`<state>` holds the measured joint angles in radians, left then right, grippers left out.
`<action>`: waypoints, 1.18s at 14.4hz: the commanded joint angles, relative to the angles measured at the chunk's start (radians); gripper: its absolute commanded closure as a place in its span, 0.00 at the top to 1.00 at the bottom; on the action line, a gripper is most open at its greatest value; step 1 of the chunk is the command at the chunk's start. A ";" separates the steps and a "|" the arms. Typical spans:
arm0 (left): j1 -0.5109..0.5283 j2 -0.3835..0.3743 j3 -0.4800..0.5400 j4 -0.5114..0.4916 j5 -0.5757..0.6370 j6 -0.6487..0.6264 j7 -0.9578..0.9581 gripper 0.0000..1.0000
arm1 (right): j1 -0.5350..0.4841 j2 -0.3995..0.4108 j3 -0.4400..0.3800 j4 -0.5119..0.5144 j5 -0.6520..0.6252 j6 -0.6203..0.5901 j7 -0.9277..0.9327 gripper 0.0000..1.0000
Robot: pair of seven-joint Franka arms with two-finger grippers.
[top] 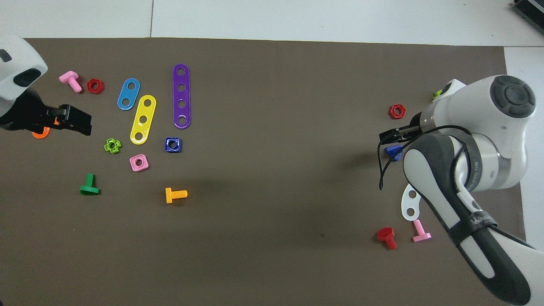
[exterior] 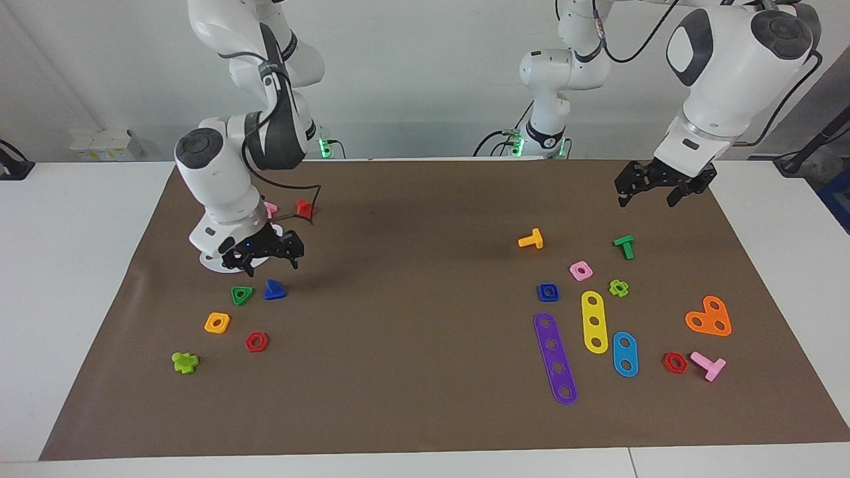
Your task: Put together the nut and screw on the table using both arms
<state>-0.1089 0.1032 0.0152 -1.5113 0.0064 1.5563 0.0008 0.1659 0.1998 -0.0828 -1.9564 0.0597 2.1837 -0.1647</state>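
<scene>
Right gripper (exterior: 262, 255) hung over the mat, fingers apart and empty, blue triangular-head screw (exterior: 273, 290) lying just beside it. Blue square nut (exterior: 548, 292) sat toward the left arm's end; left gripper (exterior: 664, 184) waited open, well apart.

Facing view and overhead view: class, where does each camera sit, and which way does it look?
Facing view: high across the table, facing both arms; right end effector over the screw.
Overhead view: above the robots' end, looking steeply down; left end effector enters from the left.
Shared: the nut, half a turn apart.
</scene>
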 commanded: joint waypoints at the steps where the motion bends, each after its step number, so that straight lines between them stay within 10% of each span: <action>1: 0.006 -0.034 0.002 -0.043 -0.019 0.024 0.008 1.00 | -0.023 -0.022 0.003 -0.125 0.025 0.129 -0.123 1.00; 4: 0.006 -0.034 0.002 -0.041 -0.019 0.024 0.008 1.00 | -0.023 0.009 0.003 -0.151 0.025 0.182 -0.141 0.94; 10: 0.006 -0.034 0.002 -0.043 -0.019 0.024 0.008 1.00 | -0.060 0.018 0.002 -0.180 0.025 0.231 -0.242 0.35; 17: 0.006 -0.034 0.002 -0.043 -0.019 0.024 0.008 1.00 | -0.055 0.018 0.002 -0.199 0.025 0.245 -0.231 0.34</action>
<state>-0.1089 0.1032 0.0152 -1.5113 0.0064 1.5563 0.0008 0.1146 0.2194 -0.0863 -2.1397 0.0598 2.3998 -0.3700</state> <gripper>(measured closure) 0.000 0.656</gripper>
